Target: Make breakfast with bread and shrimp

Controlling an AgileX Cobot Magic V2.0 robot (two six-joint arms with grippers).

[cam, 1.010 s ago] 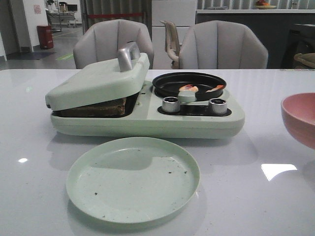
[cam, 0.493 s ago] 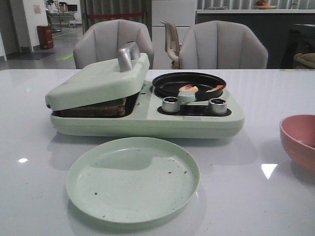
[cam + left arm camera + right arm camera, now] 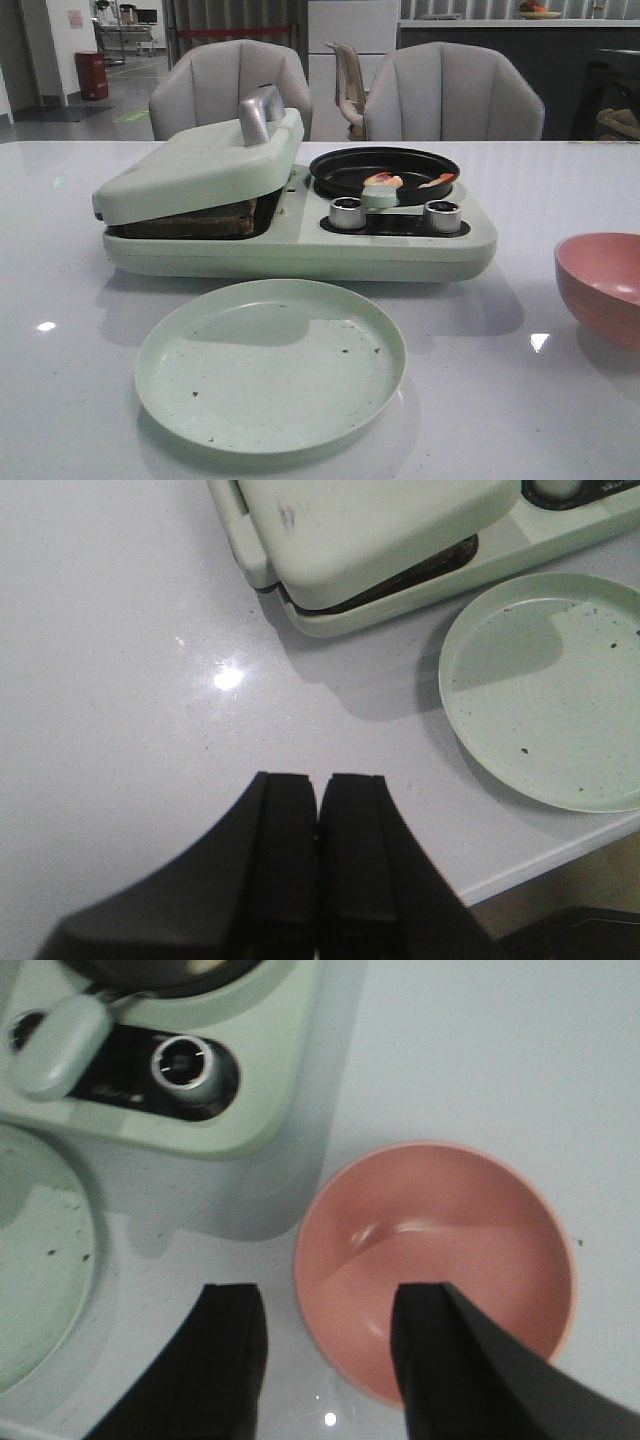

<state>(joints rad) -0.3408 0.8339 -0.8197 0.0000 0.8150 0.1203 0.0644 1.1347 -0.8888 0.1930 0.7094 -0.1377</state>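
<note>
The browned square bread point(image 3: 195, 218) lies sandwiched under the tilted lid of the pale green plastic breakfast maker point(image 3: 300, 245), well apart from the left hand point(image 3: 318, 865), whose black fingers are pressed together above the glossy white bench point(image 3: 560, 400). Only the bread's dark toasted edge shows in the gap. The small curled pink-white shrimp point(image 3: 383, 180) with orange-red tips lie in the round black pan point(image 3: 384, 170) at the maker's right side, away from the right hand point(image 3: 325, 1360), whose fingers stand apart, above the smooth pink round bowl point(image 3: 435, 1265). A speckled pale green round plate point(image 3: 270, 365) rests just in front of the maker.
</note>
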